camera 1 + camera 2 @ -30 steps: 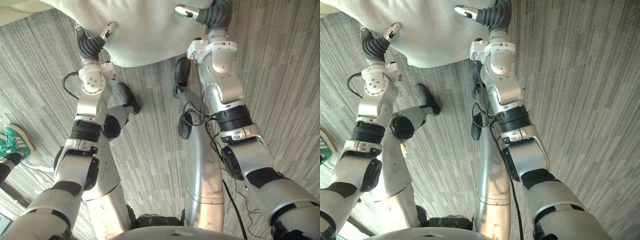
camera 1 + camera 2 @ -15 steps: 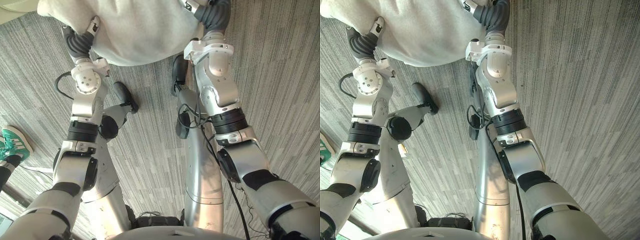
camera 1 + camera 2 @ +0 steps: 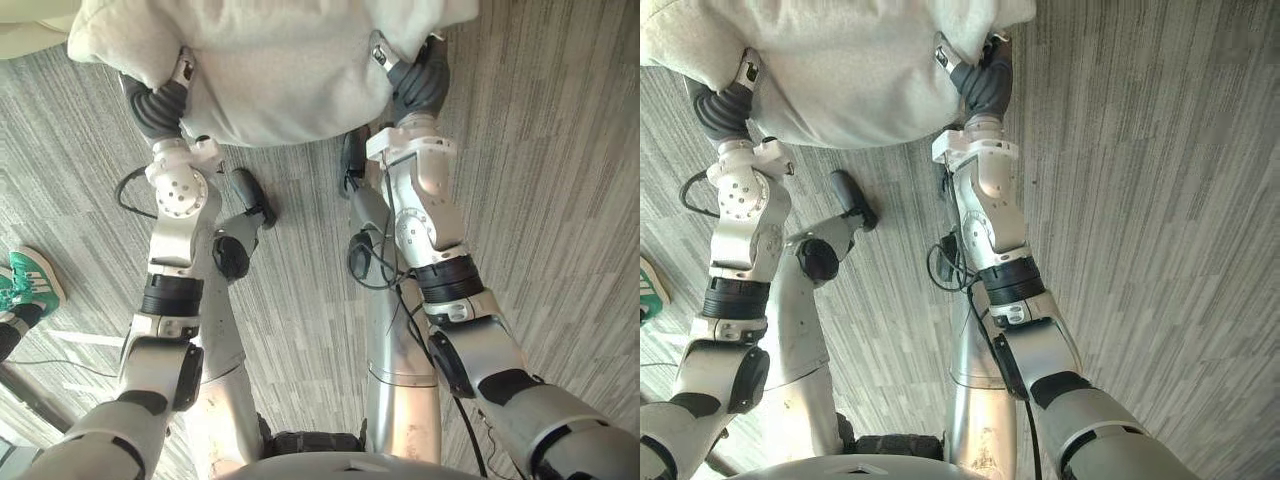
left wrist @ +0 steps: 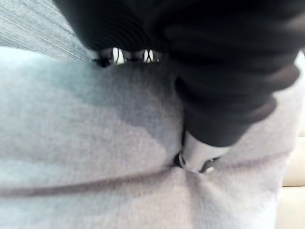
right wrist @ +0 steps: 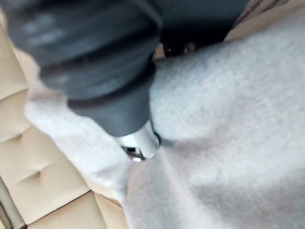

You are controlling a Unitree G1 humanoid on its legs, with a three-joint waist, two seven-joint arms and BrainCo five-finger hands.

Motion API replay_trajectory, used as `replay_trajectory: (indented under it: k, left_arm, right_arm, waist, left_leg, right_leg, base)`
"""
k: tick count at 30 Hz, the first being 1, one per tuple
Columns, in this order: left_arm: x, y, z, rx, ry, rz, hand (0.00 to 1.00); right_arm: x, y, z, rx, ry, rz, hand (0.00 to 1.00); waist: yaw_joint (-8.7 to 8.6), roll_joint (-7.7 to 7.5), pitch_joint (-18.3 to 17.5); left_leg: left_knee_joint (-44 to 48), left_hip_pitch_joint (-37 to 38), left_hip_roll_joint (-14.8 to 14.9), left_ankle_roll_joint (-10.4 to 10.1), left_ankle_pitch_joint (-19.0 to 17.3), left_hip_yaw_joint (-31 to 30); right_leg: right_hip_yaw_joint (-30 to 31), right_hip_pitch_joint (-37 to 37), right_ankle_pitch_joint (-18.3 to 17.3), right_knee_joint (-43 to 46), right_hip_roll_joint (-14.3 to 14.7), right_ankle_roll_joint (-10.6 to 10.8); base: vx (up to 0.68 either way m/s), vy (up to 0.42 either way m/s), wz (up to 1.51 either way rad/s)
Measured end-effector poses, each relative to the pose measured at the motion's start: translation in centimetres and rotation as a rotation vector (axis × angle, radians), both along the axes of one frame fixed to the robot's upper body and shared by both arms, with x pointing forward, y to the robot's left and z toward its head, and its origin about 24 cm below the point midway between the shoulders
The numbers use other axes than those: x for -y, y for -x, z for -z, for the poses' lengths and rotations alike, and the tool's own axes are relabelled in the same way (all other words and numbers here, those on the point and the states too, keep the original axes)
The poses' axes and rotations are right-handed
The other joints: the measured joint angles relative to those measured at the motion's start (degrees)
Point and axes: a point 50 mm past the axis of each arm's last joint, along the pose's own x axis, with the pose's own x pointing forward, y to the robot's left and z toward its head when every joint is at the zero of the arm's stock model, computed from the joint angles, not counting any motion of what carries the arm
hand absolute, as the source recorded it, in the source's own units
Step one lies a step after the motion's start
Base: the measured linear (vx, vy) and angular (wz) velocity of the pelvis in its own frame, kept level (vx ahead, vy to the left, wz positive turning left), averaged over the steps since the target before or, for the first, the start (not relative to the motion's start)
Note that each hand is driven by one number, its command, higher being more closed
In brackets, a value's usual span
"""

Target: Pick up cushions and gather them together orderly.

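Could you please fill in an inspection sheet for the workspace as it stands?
surface: grey striped carpet.
job's things: one pale grey cushion, held up between both hands.
clutter: nothing seen.
hands: left hand and right hand each pinch the cushion's edge, thumb on top.
cables: thin white line on the carpet; cable or tape, cannot tell.
surroundings: beige tufted upholstery; a person's green shoe.

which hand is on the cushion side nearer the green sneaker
The left hand, gripping the light grey fleecy cushion nearest the green sneaker; the right hand grips its opposite side.
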Motion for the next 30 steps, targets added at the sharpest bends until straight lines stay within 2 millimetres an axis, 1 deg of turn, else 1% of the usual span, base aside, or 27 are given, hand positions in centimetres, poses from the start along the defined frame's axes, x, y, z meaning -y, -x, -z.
replay_trajectory:
  k: [2,4,6,7,8,10,11,12,13,14,16,17,18,19,20,21,22,25,26,28,29,30]
  left_arm:
    - [0.1,0.2,0.7,-0.016,0.004,0.001,1.0]
    - [0.3,1.1,1.6,-0.016,0.005,0.01,1.0]
    - [0.4,1.5,2.1,-0.023,0.004,0.017,1.0]
    - [0.7,1.8,3.1,-0.046,0.004,0.032,1.0]
    - [0.9,2.0,3.7,-0.063,0.007,0.042,1.0]
    - [1.3,2.9,5.7,-0.113,0.024,0.064,1.0]
    - [1.4,3.3,7.0,-0.151,0.029,0.073,1.0]
    - [1.5,3.9,8.6,-0.202,0.035,0.08,1.0]
    - [1.5,4.2,9.3,-0.224,0.036,0.084,1.0]
    - [1.7,4.7,10.5,-0.263,0.035,0.1,1.0]
    - [1.7,5.3,11.9,-0.31,0.035,0.111,1.0]
    - [1.7,6.1,13.2,-0.356,0.039,0.116,1.0]
    - [1.6,7.5,15.0,-0.416,0.041,0.134,1.0]
    - [1.5,8.4,16.3,-0.464,0.039,0.142,1.0]
    - [1.0,10.4,18.4,-0.544,0.049,0.142,1.0]
    - [0.8,11.4,18.9,-0.563,0.052,0.15,1.0]
    - [0.8,11.8,19.0,-0.566,0.056,0.155,1.0]
    - [0.6,12.3,19.5,-0.583,0.08,0.172,1.0]
    - [0.6,12.6,19.8,-0.593,0.087,0.18,1.0]
    - [0.6,12.8,20.1,-0.605,0.084,0.197,1.0]
    - [0.7,12.9,20.3,-0.618,0.079,0.212,1.0]
    - [0.7,13.1,20.6,-0.632,0.08,0.215,1.0]
  right_arm:
    - [0.0,0.3,0.6,-0.006,0.003,0.004,1.0]
    - [0.3,0.9,1.4,-0.002,0.006,0.014,1.0]
    - [0.4,1.2,2.0,-0.014,-0.001,0.014,1.0]
    - [0.6,1.2,3.2,-0.05,-0.018,0.018,1.0]
    - [0.7,1.3,3.9,-0.072,-0.028,0.024,1.0]
    - [1.0,1.5,6.1,-0.139,-0.04,0.044,1.0]
    - [1.2,1.8,7.6,-0.179,-0.029,0.057,1.0]
    - [1.4,2.1,9.3,-0.231,-0.022,0.065,1.0]
    - [1.4,2.3,10.1,-0.252,-0.014,0.071,1.0]
    - [1.7,3.0,11.4,-0.287,-0.001,0.085,1.0]
    - [1.8,3.7,12.8,-0.33,0.016,0.094,1.0]
    - [1.9,4.4,14.1,-0.37,0.031,0.096,1.0]
    - [2.1,5.9,15.7,-0.418,0.036,0.093,1.0]
    - [2.2,6.7,16.9,-0.46,0.04,0.091,1.0]
    - [2.0,8.2,19.1,-0.527,0.084,0.073,1.0]
    - [2.1,9.0,19.9,-0.557,0.092,0.069,1.0]
    - [2.1,9.4,20.3,-0.569,0.096,0.06,1.0]
    - [2.2,9.7,20.9,-0.595,0.108,0.045,1.0]
    - [2.3,9.8,21.1,-0.603,0.111,0.044,1.0]
    - [2.6,9.7,21.7,-0.625,0.121,0.042,1.0]
    - [2.8,9.6,22.5,-0.656,0.128,0.046,1.0]
    - [2.9,9.7,23.1,-0.686,0.136,0.042,1.0]
  waist:
    - [-0.09,-0.02,0.0]
    - [-0.07,0.01,-0.1]
    - [-0.04,-0.01,-0.1]
    - [-0.05,-0.02,-0.1]
    - [0.01,-0.01,-0.4]
    - [0.13,-0.01,-0.8]
    - [0.18,0.03,-2.2]
    - [0.22,-0.07,-6.0]
    - [0.21,0.01,-7.3]
    - [0.51,-0.03,-7.5]
    - [0.63,-0.04,-7.5]
    - [0.54,-0.03,-7.5]
    - [0.65,0.08,-8.1]
    - [0.89,0.06,-10.7]
    - [1.78,0.08,-13.6]
    - [1.98,0.21,-16.5]
    - [2.0,0.27,-17.6]
    - [2.03,0.21,-18.2]
    - [2.03,0.24,-18.5]
    - [1.66,0.18,-18.9]
    - [1.49,-0.25,-19.3]
    - [1.58,-0.36,-19.6]
  left_leg:
    - [-0.8,2.3,-0.3,-0.2,0.1,-0.4]
    - [-1.8,5.7,-0.6,-0.3,0.2,-0.7]
    - [-2.2,7.7,-0.7,-0.4,0.1,-0.8]
    - [-2.9,11.1,-1.2,-0.5,0.0,-0.7]
    - [-3.4,12.6,-1.4,-0.7,-0.2,-0.7]
    - [-4.8,18.6,-1.7,-1.2,-1.0,-0.6]
    - [-5.8,21.0,-2.0,-1.3,-1.1,-0.5]
    - [-6.7,21.2,-2.3,-1.3,-1.1,-0.6]
    - [-7.3,21.9,-2.5,-1.4,-1.1,-0.7]
    - [-8.4,26.0,-2.6,-1.9,-1.4,-0.7]
    - [-8.7,30.8,-2.5,-2.7,-2.0,-0.7]
    - [-8.8,35.3,-2.4,-2.8,-2.7,-0.7]
    - [-9.5,42.1,-2.3,-3.4,-4.3,-0.6]
    - [-10.8,45.1,-2.1,-3.5,-4.5,-0.1]
    - [-15.9,54.5,-2.4,-3.7,-4.6,2.7]
    - [-17.7,56.6,-2.9,-3.7,-4.6,3.9]
    - [-18.9,58.6,-3.3,-3.7,-4.5,4.6]
    - [-20.4,62.9,-4.8,-3.7,-4.5,4.8]
    - [-21.4,64.2,-6.3,-3.6,-4.5,3.1]
    - [-22.6,65.6,-7.7,-3.3,-4.4,2.1]
    - [-25.3,67.4,-9.1,-2.3,-3.5,2.1]
    - [-28.5,69.7,-10.0,-2.3,-2.8,2.2]
  right_leg:
    - [-0.2,2.5,0.1,-0.6,0.0,-0.2]
    - [-0.6,6.2,-0.1,-1.6,0.0,-0.3]
    - [-0.8,8.4,-0.4,-2.1,0.0,-0.2]
    - [-1.1,11.6,-0.9,-2.3,-0.3,-0.5]
    - [-1.1,13.0,-1.3,-2.5,-0.4,-0.5]
    - [-1.3,18.7,-2.4,-3.5,-0.4,-0.9]
    - [-1.2,21.0,-2.7,-4.2,-0.4,-0.7]
    - [-1.3,21.2,-2.8,-5.1,-0.4,-0.5]
    - [-1.4,22.0,-2.8,-5.8,-0.4,-0.5]
    - [-1.5,26.1,-3.0,-7.0,-0.1,-0.5]
    - [-1.6,30.7,-4.0,-6.9,0.1,-0.4]
    - [-1.6,34.8,-5.0,-6.5,0.2,0.1]
    - [-1.6,41.6,-6.4,-7.3,0.8,0.4]
    - [-1.5,44.8,-6.2,-9.7,1.3,0.5]
    - [0.2,54.1,-4.0,-17.5,2.4,0.9]
    - [1.1,56.6,-2.6,-21.0,2.8,1.4]
    - [1.8,58.6,-1.4,-23.0,2.8,1.6]
    - [3.4,62.3,-0.7,-25.3,2.4,2.2]
    - [4.0,63.4,-0.6,-25.4,1.9,2.4]
    - [4.2,64.5,-0.9,-25.6,1.1,2.9]
    - [4.0,66.1,-1.4,-27.3,0.2,3.1]
    - [3.4,68.8,-1.9,-30.5,-0.3,2.2]
  base:
    - [-0.01,-0.046,0.07]
    - [-0.01,-0.057,0.04]
    - [-0.02,-0.042,0.03]
    - [-0.02,-0.045,0.05]
    - [-0.02,-0.056,0.08]
    - [0.01,-0.049,0.02]
    - [0.03,-0.042,0.0]
    - [0.04,-0.034,0.02]
    - [0.1,-0.039,-0.04]
    - [0.11,-0.027,-0.09]
    - [0.12,-0.018,-0.09]
    - [0.22,0.009,-0.11]
    - [0.25,0.032,-0.17]
    - [0.3,0.079,-0.48]
    - [0.26,0.098,-0.57]
    - [0.25,0.107,-0.59]
    - [0.15,0.082,-0.29]
    - [0.07,0.096,-0.23]
    - [0.04,0.105,-0.18]
    - [0.0,0.097,0.02]
    - [-0.02,0.072,0.16]
    - [0.01,0.053,0.13]
